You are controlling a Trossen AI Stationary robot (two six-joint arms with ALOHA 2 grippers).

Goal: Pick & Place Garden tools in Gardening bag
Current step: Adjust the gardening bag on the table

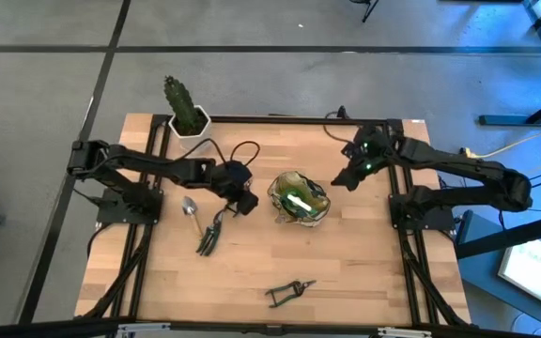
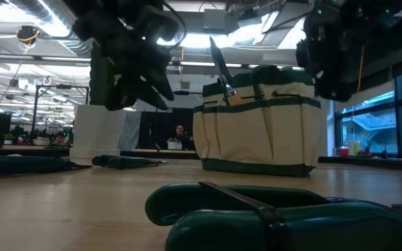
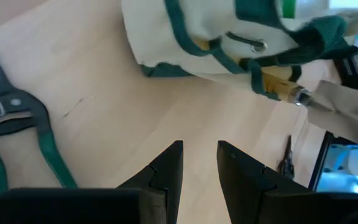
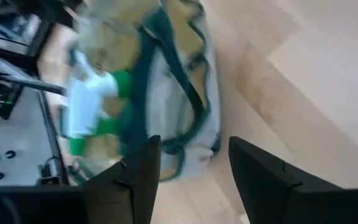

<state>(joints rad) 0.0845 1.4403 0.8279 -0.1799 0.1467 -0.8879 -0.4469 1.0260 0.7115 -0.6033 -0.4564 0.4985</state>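
Both arms (image 1: 148,167) are showing dark, jointed bodies with black cables; the right arm (image 1: 458,169) is glowing green (a small light).

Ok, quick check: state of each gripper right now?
Left gripper: open a little, holding nothing, beside the gardening bag.
Right gripper: open, empty.

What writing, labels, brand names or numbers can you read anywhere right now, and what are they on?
None can be read.
Gardening bag: plain cream panels with green trim, no lettering showing.
Spray bottle in the bag: blurred, no label legible.
Pruning shears, trowel and rake on the table: no marks visible.
White pot with the cactus: blank.
Room behind the table in the low view: anything there is too small to read.
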